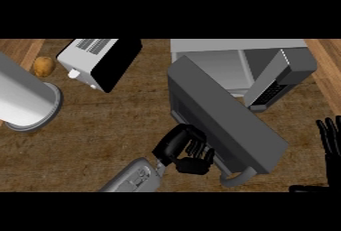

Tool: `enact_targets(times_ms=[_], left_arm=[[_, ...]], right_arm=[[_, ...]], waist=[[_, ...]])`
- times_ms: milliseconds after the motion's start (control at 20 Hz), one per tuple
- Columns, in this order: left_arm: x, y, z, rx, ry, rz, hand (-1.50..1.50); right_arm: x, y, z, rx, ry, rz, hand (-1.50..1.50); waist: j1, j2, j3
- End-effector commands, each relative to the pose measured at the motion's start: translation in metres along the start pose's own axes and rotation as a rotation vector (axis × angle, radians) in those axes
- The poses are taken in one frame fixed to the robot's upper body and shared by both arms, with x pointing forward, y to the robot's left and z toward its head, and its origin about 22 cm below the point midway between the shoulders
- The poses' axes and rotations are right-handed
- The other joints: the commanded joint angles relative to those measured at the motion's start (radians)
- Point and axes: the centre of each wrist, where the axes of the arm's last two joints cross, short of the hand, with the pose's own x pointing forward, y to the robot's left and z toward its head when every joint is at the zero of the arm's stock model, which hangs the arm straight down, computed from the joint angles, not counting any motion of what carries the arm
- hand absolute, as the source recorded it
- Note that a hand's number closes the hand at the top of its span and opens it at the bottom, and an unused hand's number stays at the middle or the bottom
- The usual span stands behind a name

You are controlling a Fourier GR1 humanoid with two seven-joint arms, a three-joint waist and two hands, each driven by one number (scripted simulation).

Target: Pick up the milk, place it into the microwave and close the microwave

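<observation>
Two black robot hands over a brown wood-grain bench (100, 135), left robot hand (183, 151) with curled fingers against the grey microwave's open door (223, 122), right robot hand (329, 137) resting with straight, upright fingers far right of it.

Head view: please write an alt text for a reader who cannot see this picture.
The robot's left hand is against the outer face of the half-open microwave door, its fingers curled near the door's handle. The microwave stands on a wooden counter, with a toaster, a potato and a grey cylinder to its left. The right hand rests open at the right edge.
</observation>
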Motion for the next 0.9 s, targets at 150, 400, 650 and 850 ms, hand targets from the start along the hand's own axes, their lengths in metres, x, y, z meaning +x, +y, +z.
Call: enact_targets(times_ms=[150,400,650,850], left_arm=[[-0.007,-0.024,-0.016,-0.072,0.117,-0.027,1.5],[0.018,-0.009,-0.039,-0.005,0.033,0.057,-1.5],[0.034,-0.001,-0.051,0.067,-0.067,0.132,1.5],[0.05,0.014,-0.068,0.111,-0.103,0.149,1.5]], right_arm=[[0.02,0.023,-0.029,0.124,-0.041,-0.068,-1.5],[0.036,0.023,-0.06,0.224,-0.081,-0.116,-1.5],[0.045,0.028,-0.072,0.3,-0.104,-0.142,-1.5],[0.052,0.037,-0.078,0.353,-0.127,-0.163,-1.5]], waist=[[-0.062,0.013,-0.002],[-0.105,0.026,-0.004],[-0.161,0.039,-0.006],[-0.214,0.044,-0.005]])
